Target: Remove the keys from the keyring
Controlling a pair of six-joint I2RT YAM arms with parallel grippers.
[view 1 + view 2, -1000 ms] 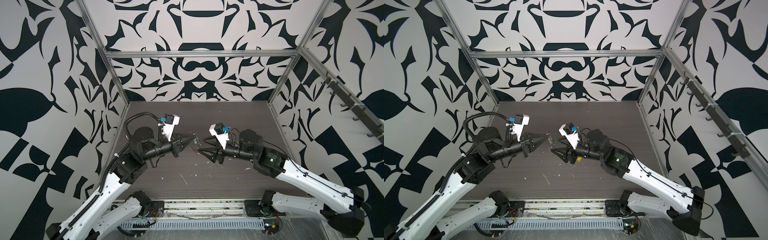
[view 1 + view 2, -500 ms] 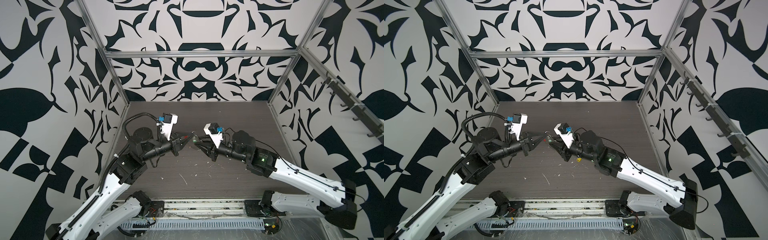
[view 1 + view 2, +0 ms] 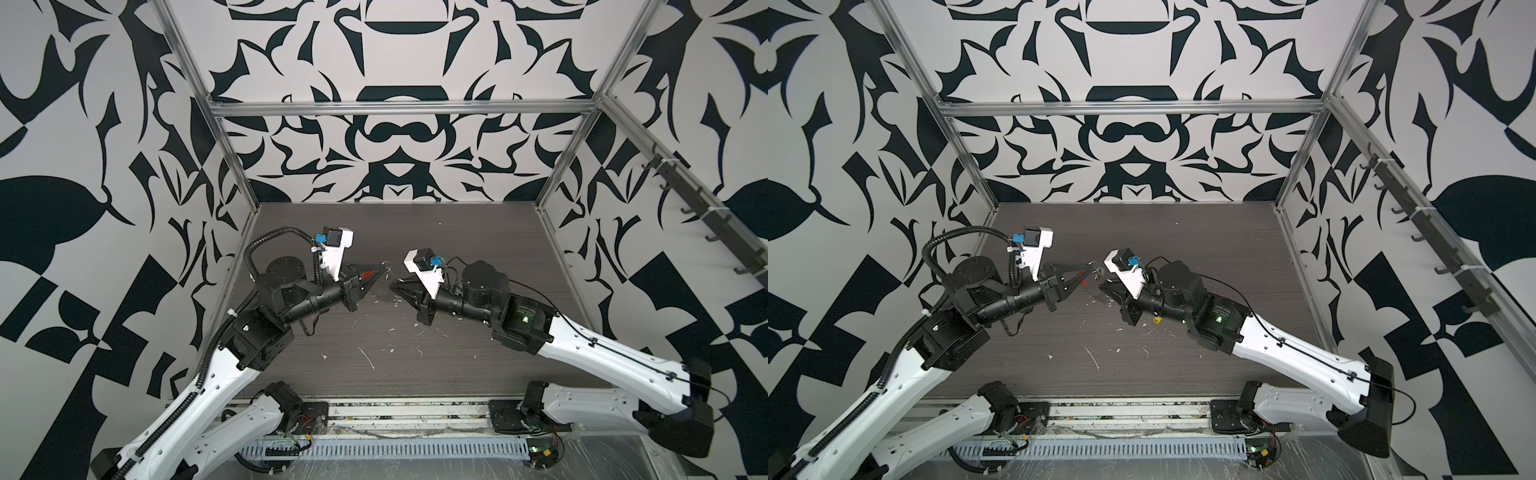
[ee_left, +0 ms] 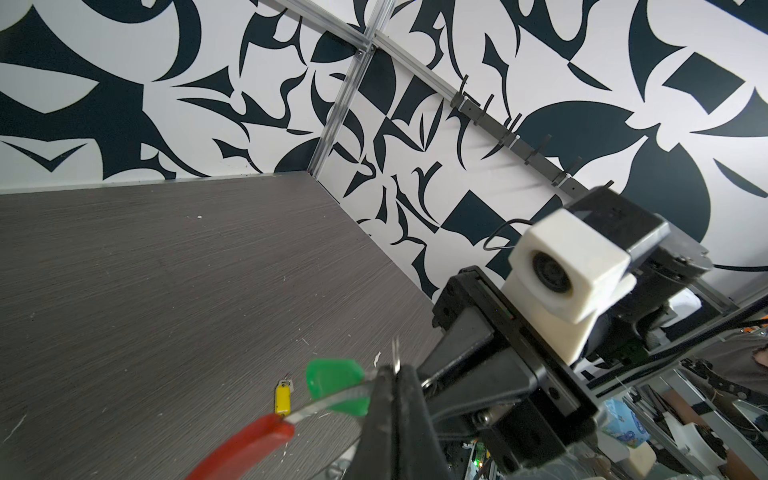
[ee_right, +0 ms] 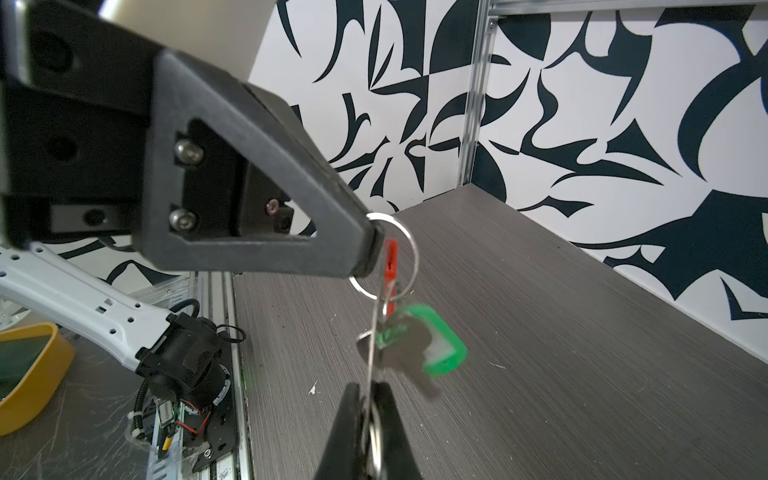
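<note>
My left gripper (image 4: pixel 394 370) is shut on the keyring (image 4: pixel 318 407), a thin grey hoop with a red key on it, and holds it above the table. The green key (image 5: pixel 442 347) hangs from the hoop between the two grippers. My right gripper (image 5: pixel 368 390) faces the left one tip to tip and is shut on a thin silver key that hangs from the hoop. The yellow key (image 4: pixel 282 400) lies loose on the table, under the right arm in a top view (image 3: pixel 1157 320). In both top views the gripper tips almost meet, left (image 3: pixel 383 266), right (image 3: pixel 392 284).
White scraps (image 3: pixel 368 357) litter the dark wood-grain table (image 3: pixel 478 232). Patterned walls close in the left, back and right sides, with a hook rail (image 3: pixel 706 216) on the right wall. A yellow container (image 5: pixel 29 374) sits beyond the front rail.
My right gripper has moved left towards the left gripper and shut its open jaws on a silver key on the keyring. The left gripper has kept its grip and barely moved.
</note>
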